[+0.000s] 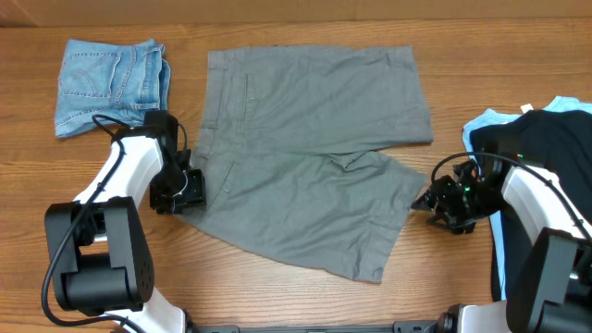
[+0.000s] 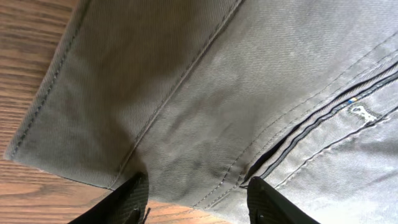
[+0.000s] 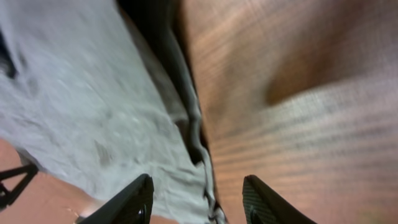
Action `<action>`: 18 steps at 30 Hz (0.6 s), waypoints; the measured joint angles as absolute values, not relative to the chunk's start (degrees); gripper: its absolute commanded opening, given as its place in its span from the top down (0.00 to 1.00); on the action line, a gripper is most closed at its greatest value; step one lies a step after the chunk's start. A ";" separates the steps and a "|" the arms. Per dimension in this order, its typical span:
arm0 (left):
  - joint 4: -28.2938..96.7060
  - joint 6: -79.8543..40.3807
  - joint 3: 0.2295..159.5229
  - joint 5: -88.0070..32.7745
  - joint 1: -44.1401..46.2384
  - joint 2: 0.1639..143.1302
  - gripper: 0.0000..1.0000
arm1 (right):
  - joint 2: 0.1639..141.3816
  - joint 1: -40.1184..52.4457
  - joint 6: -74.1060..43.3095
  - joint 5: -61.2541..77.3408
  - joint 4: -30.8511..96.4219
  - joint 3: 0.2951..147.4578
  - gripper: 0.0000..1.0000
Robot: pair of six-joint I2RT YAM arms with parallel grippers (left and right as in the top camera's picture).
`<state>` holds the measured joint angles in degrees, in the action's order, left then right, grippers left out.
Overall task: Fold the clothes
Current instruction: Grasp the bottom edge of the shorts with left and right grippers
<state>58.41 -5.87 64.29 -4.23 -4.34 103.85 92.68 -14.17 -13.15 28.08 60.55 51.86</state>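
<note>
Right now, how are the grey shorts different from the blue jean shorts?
The grey shorts lie spread open mid-table; the blue jean shorts are folded small at the far left corner. The grey shorts are plain cloth, the blue jean shorts faded denim. Both rest on the wooden table.

The trousers point(image 1: 314, 157) lie in the middle of the table point(image 1: 305, 301), the denim shorts point(image 1: 111, 83) behind them at far left, and a pile of garments point(image 1: 546, 139) at the right edge. The left gripper point(image 1: 188, 191) and right gripper point(image 1: 424, 200) flank the trousers.

One pair of grey trousers point(image 1: 314, 157), one denim shorts point(image 1: 111, 81), seemingly two piled garments point(image 1: 546, 129).
</note>
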 measured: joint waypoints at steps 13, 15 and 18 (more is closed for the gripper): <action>57.36 -6.07 64.31 -4.25 -4.34 103.85 0.53 | 92.68 -0.47 -12.36 30.96 62.11 47.88 0.59; 57.28 -6.07 64.31 -4.27 -4.34 103.85 0.52 | 92.68 2.52 -15.62 30.28 60.55 45.71 0.61; 57.10 -6.07 64.29 -4.27 -4.34 103.85 0.51 | 92.68 4.95 -19.97 29.21 57.82 42.15 0.66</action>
